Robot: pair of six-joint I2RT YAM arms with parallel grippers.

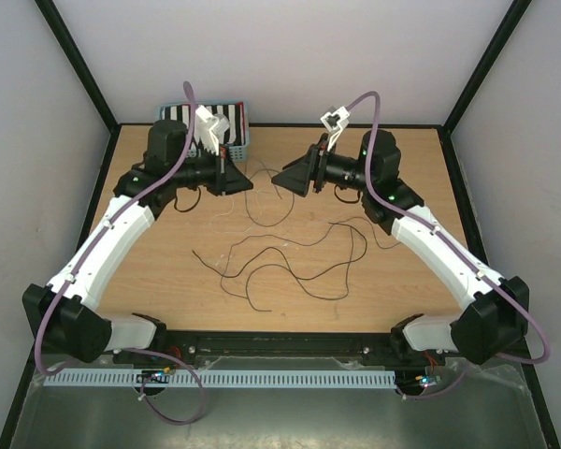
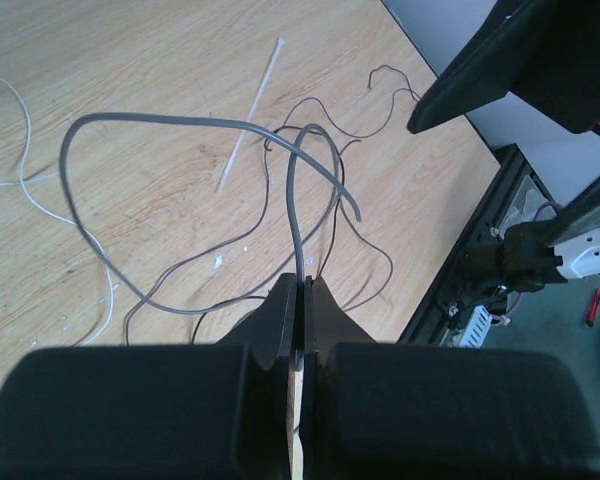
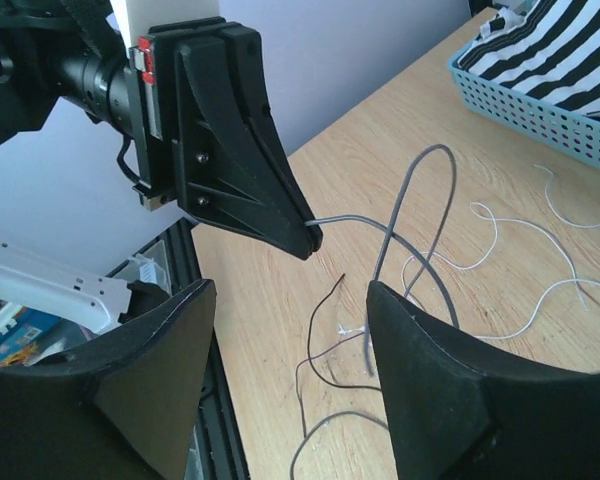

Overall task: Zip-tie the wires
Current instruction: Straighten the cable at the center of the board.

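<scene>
Barely started: the left tool (image 2: 302, 292) pinches one grey wire (image 2: 180, 118), the right tool (image 3: 290, 295) gapes empty, and the other wires (image 1: 290, 267) sprawl unbundled mid-frame.

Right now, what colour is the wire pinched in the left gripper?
Grey. The wire shows best in the left wrist view.

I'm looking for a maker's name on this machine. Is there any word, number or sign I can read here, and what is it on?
No text can be read.
Blue box below the table edge: some print, too blurred to read.
Striped cloth in the basket: stripes only, no letters.
</scene>
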